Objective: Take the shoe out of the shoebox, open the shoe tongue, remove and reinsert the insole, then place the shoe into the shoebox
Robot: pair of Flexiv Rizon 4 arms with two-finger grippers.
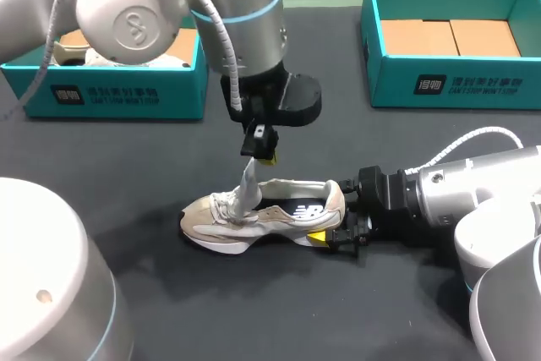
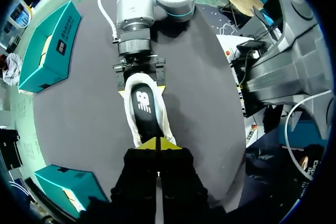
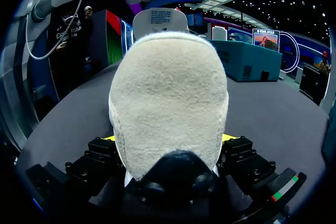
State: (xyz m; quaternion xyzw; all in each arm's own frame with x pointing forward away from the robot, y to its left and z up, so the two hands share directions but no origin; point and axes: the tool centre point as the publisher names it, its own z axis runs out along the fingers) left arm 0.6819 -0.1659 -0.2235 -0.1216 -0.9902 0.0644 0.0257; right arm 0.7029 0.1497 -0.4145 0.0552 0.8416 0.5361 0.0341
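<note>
My left gripper (image 1: 262,151) is pinching the shoe tongue (image 1: 248,188) between almost closed fingers and holding it upright. The shoe (image 1: 262,221) is resting on its sole near the middle of the table (image 1: 127,293), with the dark insole (image 2: 143,109) lying inside it. My right gripper (image 1: 336,226) is clamping the heel from both sides, fingers spread wide. A left shoebox (image 1: 127,95) and a right shoebox (image 1: 456,84) are sitting along the far edge.
</note>
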